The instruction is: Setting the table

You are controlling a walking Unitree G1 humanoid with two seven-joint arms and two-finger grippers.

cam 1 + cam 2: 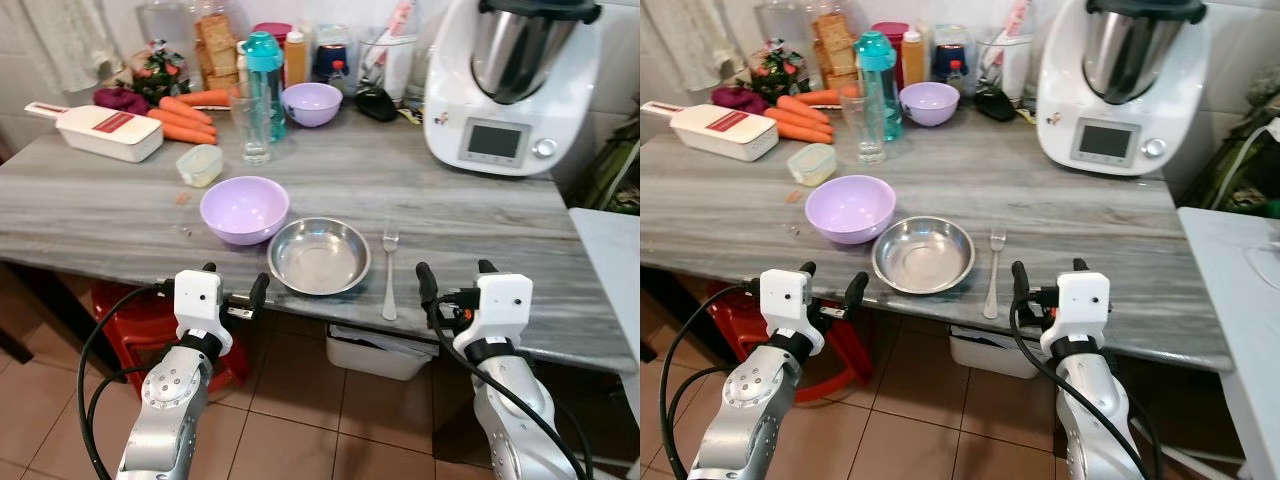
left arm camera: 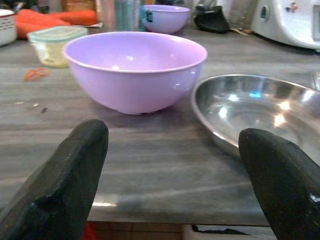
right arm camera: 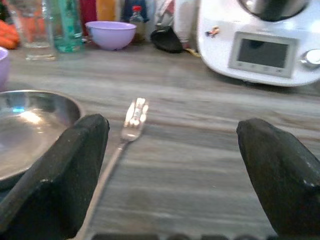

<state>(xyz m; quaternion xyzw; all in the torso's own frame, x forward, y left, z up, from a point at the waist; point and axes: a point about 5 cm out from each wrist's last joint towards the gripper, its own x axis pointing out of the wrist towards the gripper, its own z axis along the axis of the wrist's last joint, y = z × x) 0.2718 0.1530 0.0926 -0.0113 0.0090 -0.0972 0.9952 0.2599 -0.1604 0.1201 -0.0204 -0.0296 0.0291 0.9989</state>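
Hands first: our left hand (image 1: 232,290) hovers at the desk (image 1: 120,210) edge with its fingers spread apart and empty, facing the lavender bowl (image 1: 245,208) and the steel plate (image 1: 319,256). Our right hand (image 1: 453,284) is likewise spread wide and empty, just short of the fork (image 1: 389,270), which lies flat beside the plate, handle toward us.

Bowl and plate look to be touching or nearly so, and both sit near the front edge. We judge the risk is there: a reach for either could nudge its neighbour, and the shallow plate could slide off toward the floor. The thin fork lying flat may slip from our broad fingers. Farther back stand a drinking glass (image 1: 251,130) and a teal bottle (image 1: 264,82), easy to topple.
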